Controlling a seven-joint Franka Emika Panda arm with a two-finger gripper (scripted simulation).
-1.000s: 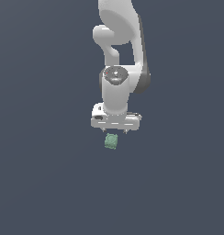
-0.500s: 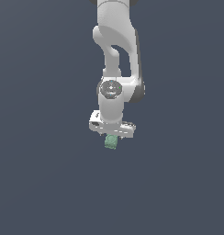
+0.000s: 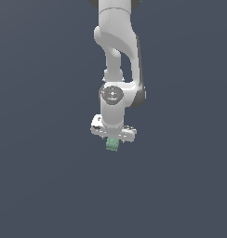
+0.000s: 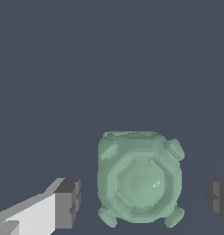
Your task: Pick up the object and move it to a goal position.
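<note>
The object (image 4: 139, 181) is a small pale green block with an octagonal round mark on its face, resting on the dark grey floor. In the wrist view my gripper (image 4: 142, 202) straddles it. One dark fingertip (image 4: 69, 203) stands on one side and the other at the opposite edge of the picture, each with a gap to the block. The gripper is open. In the exterior view the object (image 3: 112, 144) pokes out just below the white hand of my gripper (image 3: 113, 138).
The plain dark grey floor (image 3: 45, 186) surrounds the block on all sides. The white arm (image 3: 117, 51) rises straight above the hand.
The arm has come down, so the hand now sits lower over the block. The block has not moved.
</note>
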